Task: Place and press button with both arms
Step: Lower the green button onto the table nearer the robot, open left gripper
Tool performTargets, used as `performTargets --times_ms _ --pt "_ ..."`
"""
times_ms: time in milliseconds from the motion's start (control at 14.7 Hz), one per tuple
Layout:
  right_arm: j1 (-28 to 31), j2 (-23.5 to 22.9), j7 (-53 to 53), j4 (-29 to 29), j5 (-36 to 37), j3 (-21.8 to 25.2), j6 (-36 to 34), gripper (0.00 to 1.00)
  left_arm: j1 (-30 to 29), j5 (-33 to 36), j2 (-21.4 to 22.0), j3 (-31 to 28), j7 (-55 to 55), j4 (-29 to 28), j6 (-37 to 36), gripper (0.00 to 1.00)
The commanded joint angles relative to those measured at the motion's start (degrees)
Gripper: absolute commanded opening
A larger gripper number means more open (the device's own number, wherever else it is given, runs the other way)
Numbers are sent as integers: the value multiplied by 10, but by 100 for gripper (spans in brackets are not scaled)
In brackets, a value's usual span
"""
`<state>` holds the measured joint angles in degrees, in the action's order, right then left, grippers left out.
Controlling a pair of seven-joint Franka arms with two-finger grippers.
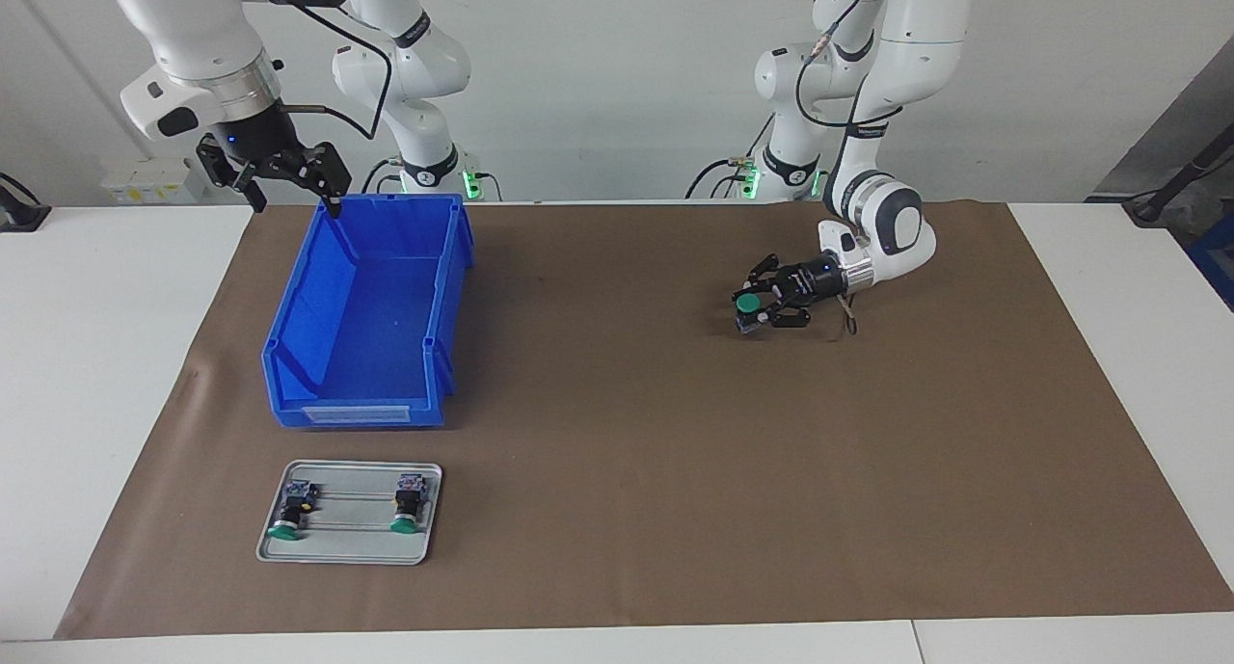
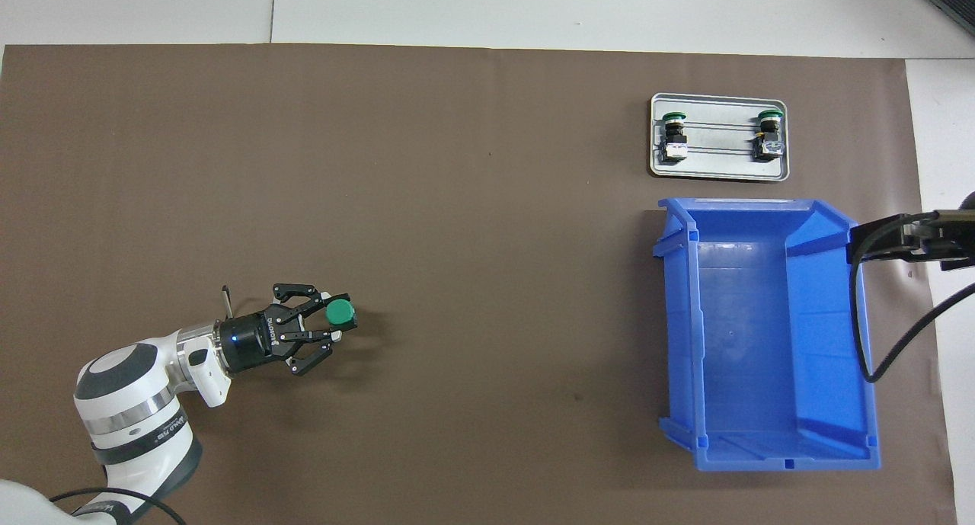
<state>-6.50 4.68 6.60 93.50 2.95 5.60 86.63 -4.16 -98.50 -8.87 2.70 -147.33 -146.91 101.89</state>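
Note:
The button has a round green cap and a black body. It stands cap up, low at the brown mat, toward the left arm's end of the table. My left gripper reaches in sideways and is shut on the button's body; the overhead view shows the green cap of the button between the fingers of the left gripper. Whether its base touches the mat I cannot tell. My right gripper hangs open and holds nothing, up over the blue bin. In the overhead view the right gripper only partly shows.
The blue bin is bare inside and lies toward the right arm's end. Farther from the robots than the bin, a grey tray holds two more green-capped buttons lying on their sides. The tray shows in the overhead view too.

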Motion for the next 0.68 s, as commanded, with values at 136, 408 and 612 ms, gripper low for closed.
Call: performTargets --times_ms 136,408,612 --pt "1 5 12 8 -9 -1 2 100 -16 -12 22 4 -13 -25 9 0" --pt "1 7 12 12 -9 -1 2 100 -18 -12 26 4 -14 -33 8 34" --pt "1 7 12 12 -9 -1 2 100 -23 -12 26 4 -13 -32 7 62"
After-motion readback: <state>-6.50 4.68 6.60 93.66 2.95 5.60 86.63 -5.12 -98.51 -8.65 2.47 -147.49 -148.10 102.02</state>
